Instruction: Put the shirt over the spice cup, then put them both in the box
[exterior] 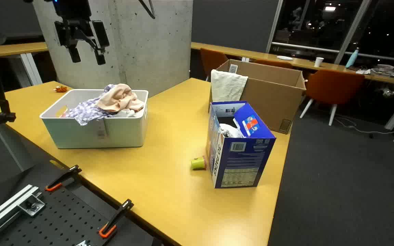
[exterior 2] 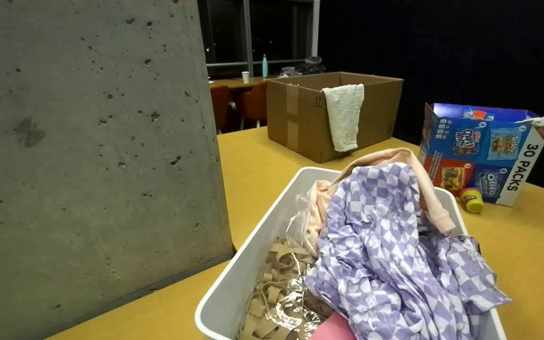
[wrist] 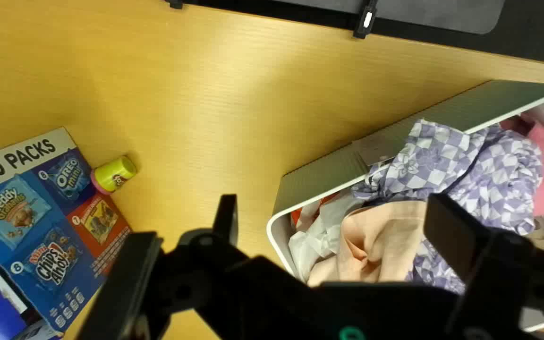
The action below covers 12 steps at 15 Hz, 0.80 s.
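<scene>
1. While the gripper [exterior: 88,58] hangs empty, its fingers well apart, the white bin [exterior: 77,135] appears beneath it in an exterior view.
2. That bin holds the checked cloth [exterior 2: 385,264], spilling over the rim and probably the shirt meant (the peach cloth [wrist: 390,236] bunched against it could be, too).
3. Across the desk [exterior: 169,191], the yellow cup [wrist: 114,174] lies on its side just beside the snack box [exterior 2: 484,151], base pointing away from that box.
4. In the wrist view, cloths and cup lie toward opposite fingers, the cloths nearer; the first reach should therefore favour them.
5. Whether the cardboard box [exterior: 265,99] or snack box is the final stop, I cannot tell.
</scene>
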### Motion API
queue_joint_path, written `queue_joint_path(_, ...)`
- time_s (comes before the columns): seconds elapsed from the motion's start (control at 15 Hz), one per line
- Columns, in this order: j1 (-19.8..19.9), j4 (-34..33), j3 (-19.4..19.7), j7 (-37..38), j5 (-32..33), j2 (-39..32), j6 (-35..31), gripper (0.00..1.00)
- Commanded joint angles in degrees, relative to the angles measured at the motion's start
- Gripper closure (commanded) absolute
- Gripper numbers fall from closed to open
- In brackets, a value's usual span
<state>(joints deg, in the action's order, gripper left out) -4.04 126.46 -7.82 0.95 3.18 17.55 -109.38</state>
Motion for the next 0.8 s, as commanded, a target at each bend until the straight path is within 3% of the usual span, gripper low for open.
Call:
queue_joint_path(0.0, -0.61, -0.20, 0.52, 0.17, 0.17, -0.05, 0.15, 0.00)
queue_joint_path(0.33, -0.33, 0.71, 1.01, 0.02, -0.09, 0.49, -1.12, 0.00)
queue_joint_path(0.47, 0.30, 4.59, 2.50, -1.19, -0.38, 2.37, -4.82, 0.00)
queue_joint_path(0.73, 2.68, 11.83, 7.62, -4.73, -1.16, 2.50, -18.42, 0.00)
